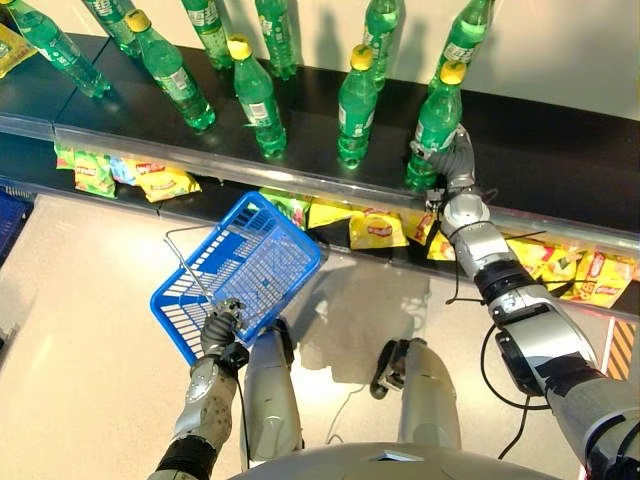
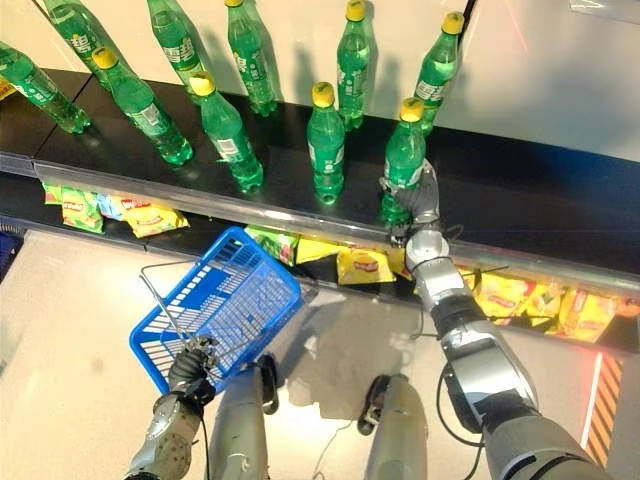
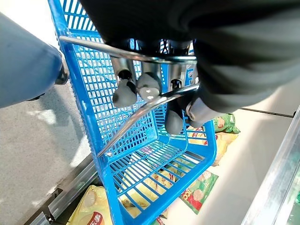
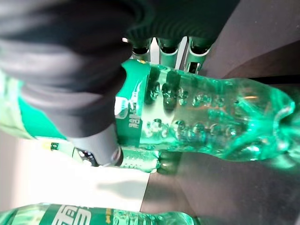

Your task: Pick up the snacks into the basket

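**Right robot hand on a bottle, snacks still on the lower shelf**

The right robot hand (image 1: 455, 160) is closing around the lower body of a green bottle (image 1: 436, 122) standing on the dark upper shelf (image 1: 560, 160); the right wrist view shows fingers on one side of the bottle and the thumb on the other, but the grip is not yet closed on it. The bottle stands upright, base on the shelf, at the right end of a row of similar bottles.

The left robot hand (image 1: 222, 330) is curled around the wire handle (image 3: 140, 110) of the blue basket (image 1: 245, 265), which hangs tilted with its open mouth turned up toward the robot. Nothing can be seen lying inside it.

The snack packets (image 1: 377, 229) lie on the lower shelf, beneath the bottle shelf's front edge, well apart from the basket's interior.

Judgement: the item being grasped is a drink, not a packet. If the lift proceeds, it should go straight up to clear the neighbouring bottle (image 1: 356, 105), then out over the shelf lip. The basket should be levelled first, or the load may roll out.
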{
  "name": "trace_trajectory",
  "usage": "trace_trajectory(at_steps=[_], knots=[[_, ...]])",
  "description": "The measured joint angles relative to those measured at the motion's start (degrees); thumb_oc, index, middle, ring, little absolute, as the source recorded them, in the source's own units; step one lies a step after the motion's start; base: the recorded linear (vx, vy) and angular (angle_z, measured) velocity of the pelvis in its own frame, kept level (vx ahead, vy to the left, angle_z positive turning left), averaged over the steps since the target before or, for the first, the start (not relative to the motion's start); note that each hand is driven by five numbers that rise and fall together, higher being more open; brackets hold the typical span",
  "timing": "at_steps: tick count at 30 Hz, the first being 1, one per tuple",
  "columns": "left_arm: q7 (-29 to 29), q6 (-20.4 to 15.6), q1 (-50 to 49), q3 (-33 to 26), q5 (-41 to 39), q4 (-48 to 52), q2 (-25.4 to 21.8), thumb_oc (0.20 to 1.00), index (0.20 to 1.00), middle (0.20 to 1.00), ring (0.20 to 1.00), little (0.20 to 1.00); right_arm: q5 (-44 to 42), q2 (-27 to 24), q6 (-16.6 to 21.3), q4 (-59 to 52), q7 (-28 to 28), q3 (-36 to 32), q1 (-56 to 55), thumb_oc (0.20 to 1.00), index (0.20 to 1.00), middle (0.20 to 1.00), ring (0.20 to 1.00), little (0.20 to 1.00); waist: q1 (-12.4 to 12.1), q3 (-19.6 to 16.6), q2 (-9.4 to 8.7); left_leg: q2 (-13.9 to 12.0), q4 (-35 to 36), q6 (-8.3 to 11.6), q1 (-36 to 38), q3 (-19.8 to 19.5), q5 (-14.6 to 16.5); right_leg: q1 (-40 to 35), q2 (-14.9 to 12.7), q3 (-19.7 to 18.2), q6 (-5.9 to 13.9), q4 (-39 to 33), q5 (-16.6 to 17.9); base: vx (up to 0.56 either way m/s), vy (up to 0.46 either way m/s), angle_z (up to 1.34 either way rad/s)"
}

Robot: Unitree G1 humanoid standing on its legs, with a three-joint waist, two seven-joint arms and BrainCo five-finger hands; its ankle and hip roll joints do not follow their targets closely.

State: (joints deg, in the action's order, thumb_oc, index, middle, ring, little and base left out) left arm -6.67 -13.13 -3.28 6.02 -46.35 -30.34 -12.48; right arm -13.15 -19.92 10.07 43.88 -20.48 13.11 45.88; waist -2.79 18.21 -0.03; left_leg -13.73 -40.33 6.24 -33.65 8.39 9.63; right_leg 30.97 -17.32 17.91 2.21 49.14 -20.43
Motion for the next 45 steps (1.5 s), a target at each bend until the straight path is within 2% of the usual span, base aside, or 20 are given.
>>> trace_trajectory(at_steps=[7, 16, 19, 24, 26, 30, 35, 38, 45], knots=[[-0.1, 0.0, 0.1, 0.0, 0.0, 0.0, 0.0, 0.2, 0.2, 0.2, 0.2, 0.2, 0.2, 0.0, -0.4, -1.5, -1.1, -0.5, -1.2, 0.2, 0.2, 0.2, 0.2, 0.2, 0.3, 0.0, 0.0, 0.0, 0.1, -0.01, 0.0, 0.0, 0.0, 0.0, 0.0, 0.0, 0.0, -0.1, 0.0, 0.0, 0.0, 0.0], [-1.3, 0.0, 0.5, 0.0, 0.0, 0.0, 0.2, 0.2, 0.2, 0.2, 0.2, 0.2, 1.6, 1.1, 0.0, -14.3, -4.3, -5.8, -12.9, 0.2, 0.2, 0.2, 0.2, 0.2, 0.4, 0.0, 0.02, 0.0, 0.3, -0.02, 0.0, 0.0, 0.0, 0.0, 0.0, 0.1, 0.02, -0.3, 0.0, 0.0, 0.0, 0.0], [-2.0, 0.0, 0.9, 0.0, 0.0, 0.0, 0.6, 0.2, 0.2, 0.2, 0.2, 0.2, 2.4, 2.2, 1.3, -19.1, -5.6, -9.0, -17.9, 0.2, 0.2, 0.2, 0.2, 0.2, 0.4, 0.1, 0.02, 0.0, 0.4, -0.02, 0.0, 0.0, 0.0, 0.0, 0.0, 0.1, 0.02, -0.3, 0.0, 0.0, 0.0, 0.0], [-2.5, -0.2, 1.0, -0.3, 0.0, 0.6, 1.3, 0.2, 0.2, 0.2, 0.2, 0.2, 3.0, 3.3, 2.5, -25.2, -6.3, -10.6, -23.7, 0.2, 0.2, 0.2, 0.2, 0.2, 0.3, 0.1, -0.01, 0.1, 0.6, -0.02, 0.1, 0.1, 0.0, 0.0, 0.1, 0.1, 0.03, -0.5, 0.0, 0.0, 0.0, 0.0], [-2.6, -0.2, 0.6, -0.5, 0.0, 1.6, 1.3, 0.2, 0.2, 0.2, 0.2, 0.2, 3.6, 3.9, 3.2, -29.5, -5.3, -10.0, -27.7, 0.2, 0.2, 0.2, 0.2, 0.2, 0.3, 0.2, -0.11, 0.1, 0.7, -0.02, 0.1, 0.0, 0.0, -0.1, 0.1, 0.2, 0.03, -0.6, 0.0, 0.0, 0.0, 0.0], [-3.0, -0.2, 0.4, -0.5, 0.0, 2.3, 1.3, 0.2, 0.2, 0.2, 0.2, 0.2, 3.5, 4.0, 3.2, -30.5, -3.7, -9.9, -31.3, 0.2, 0.2, 0.2, 0.2, 0.2, 0.5, 0.4, -0.16, 0.1, 0.8, -0.03, 0.3, 0.0, 0.0, -0.5, 0.2, 0.3, 0.15, -0.9, 0.1, -0.01, -0.001, 0.0], [-3.0, -0.3, 0.0, -0.6, 0.1, 3.8, 1.3, 0.2, 0.2, 0.2, 0.2, 0.2, 3.4, 3.1, 3.3, -36.1, 1.5, -7.5, -35.3, 0.2, 0.2, 0.2, 0.2, 0.2, 0.6, 1.7, -0.32, 0.1, 1.5, -0.03, 1.1, 0.1, -0.3, -1.1, 0.4, 0.4, 0.19, -1.4, 0.2, -0.02, -0.003, 0.0], [-2.5, -0.5, -0.3, -0.6, 0.0, 4.3, 1.3, 0.2, 0.2, 0.2, 0.2, 0.2, 3.3, 2.1, 3.5, -39.6, 4.7, -4.7, -35.7, 0.2, 0.2, 0.2, 0.2, 0.2, 0.5, 1.8, -0.51, 0.1, 2.0, 0.0, 1.1, -0.1, -0.5, -1.2, 0.6, 0.6, 0.13, -1.7, 0.2, -0.01, -0.001, 0.02], [-1.5, -1.1, -0.8, -1.0, 0.0, 5.7, 0.6, 0.2, 0.2, 0.2, 0.2, 0.2, 2.9, -1.6, 4.3, -39.7, 11.4, 3.0, -34.1, 0.2, 0.2, 0.2, 0.2, 0.2, -0.2, 2.6, -1.79, 0.2, 3.1, 0.39, 2.0, -0.8, -1.1, -3.1, 0.8, 1.8, 0.26, -3.0, 0.4, -0.03, -0.018, 0.05]])
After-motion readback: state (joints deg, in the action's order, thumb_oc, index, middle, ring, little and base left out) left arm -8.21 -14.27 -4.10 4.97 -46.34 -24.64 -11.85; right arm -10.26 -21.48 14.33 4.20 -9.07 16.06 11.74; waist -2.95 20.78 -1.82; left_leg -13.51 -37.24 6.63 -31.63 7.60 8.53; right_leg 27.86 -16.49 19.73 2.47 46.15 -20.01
